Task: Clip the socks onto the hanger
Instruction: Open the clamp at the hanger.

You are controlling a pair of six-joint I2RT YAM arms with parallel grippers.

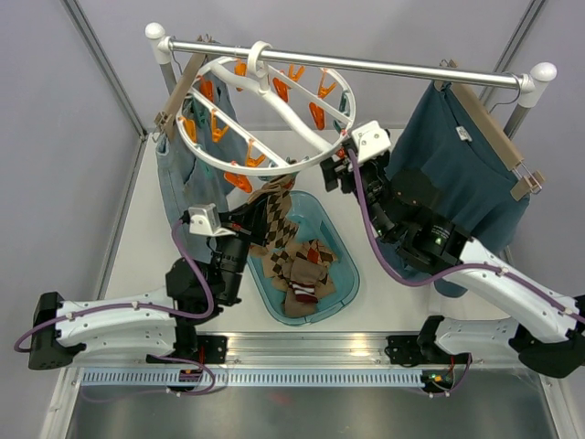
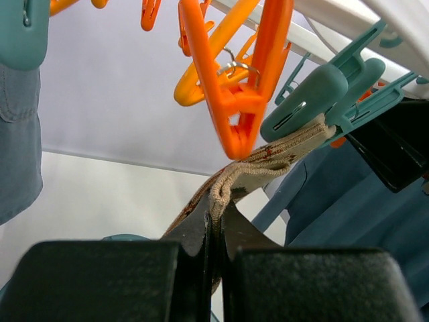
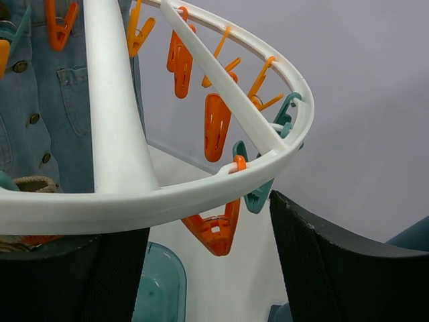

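Soft, even light fell from above. The table (image 1: pixel 137 229) was bright, with only faint shadows under my arms, and a glare streak ran along the rail (image 1: pixel 384 66). Close up, my left gripper (image 2: pixel 216 225) was a dark blur, while the sock (image 2: pixel 268 164) and orange clip (image 2: pixel 234 107) were sharp. My right gripper (image 3: pixel 204 221) was black and featureless beneath the glowing white hanger (image 3: pixel 134 204).

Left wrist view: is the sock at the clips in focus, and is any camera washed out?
Left wrist: the sock and orange clothespin are sharp; the left gripper's fingers are a dark, soft-edged mass. Right wrist: the hanger ring is crisp, without glare; right gripper's fingers nearly black. Top external: even light, faint shadows.
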